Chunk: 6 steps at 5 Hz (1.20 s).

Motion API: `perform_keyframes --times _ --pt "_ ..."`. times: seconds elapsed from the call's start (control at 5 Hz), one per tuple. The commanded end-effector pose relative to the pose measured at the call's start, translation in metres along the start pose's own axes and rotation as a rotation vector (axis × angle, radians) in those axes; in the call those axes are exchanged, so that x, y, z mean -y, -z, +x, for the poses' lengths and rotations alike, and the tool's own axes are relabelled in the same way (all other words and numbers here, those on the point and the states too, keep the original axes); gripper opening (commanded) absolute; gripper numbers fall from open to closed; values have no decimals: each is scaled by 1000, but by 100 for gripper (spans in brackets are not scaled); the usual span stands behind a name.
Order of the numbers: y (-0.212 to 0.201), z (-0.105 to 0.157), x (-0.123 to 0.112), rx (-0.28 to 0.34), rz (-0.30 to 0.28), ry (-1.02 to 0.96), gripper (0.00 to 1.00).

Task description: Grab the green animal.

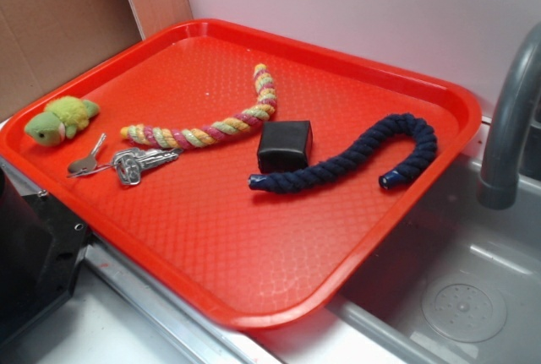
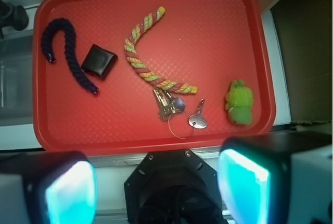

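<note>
The green animal [image 1: 61,119], a small fuzzy plush with a darker green head, lies at the left corner of the red tray [image 1: 254,313]. In the wrist view the green animal [image 2: 240,102] sits near the tray's [image 2: 36,78] right rim. My gripper [image 2: 156,187] shows only in the wrist view. It hangs high above the scene and off the tray's near edge, over the black robot base [image 2: 174,182]. Its two cyan-lit pads [image 2: 70,195] stand wide apart with nothing between them, far from the toy.
Keys on a ring [image 1: 127,163] lie just beside the plush. A pink-yellow-green braided rope [image 1: 211,127], a black box [image 1: 285,146] and a navy rope [image 1: 355,157] also lie on the tray. A grey faucet [image 1: 507,119] and sink [image 1: 461,296] are right; cardboard [image 1: 51,18] stands behind.
</note>
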<state>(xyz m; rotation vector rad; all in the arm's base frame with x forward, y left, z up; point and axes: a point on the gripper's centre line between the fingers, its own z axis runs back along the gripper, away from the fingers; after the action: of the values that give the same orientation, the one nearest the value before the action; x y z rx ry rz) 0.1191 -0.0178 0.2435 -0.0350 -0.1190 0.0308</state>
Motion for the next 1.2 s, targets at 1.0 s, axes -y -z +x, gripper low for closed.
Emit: perform_keyframes --times 1.0 --pt "54 19 -92 18 26 -209 100"
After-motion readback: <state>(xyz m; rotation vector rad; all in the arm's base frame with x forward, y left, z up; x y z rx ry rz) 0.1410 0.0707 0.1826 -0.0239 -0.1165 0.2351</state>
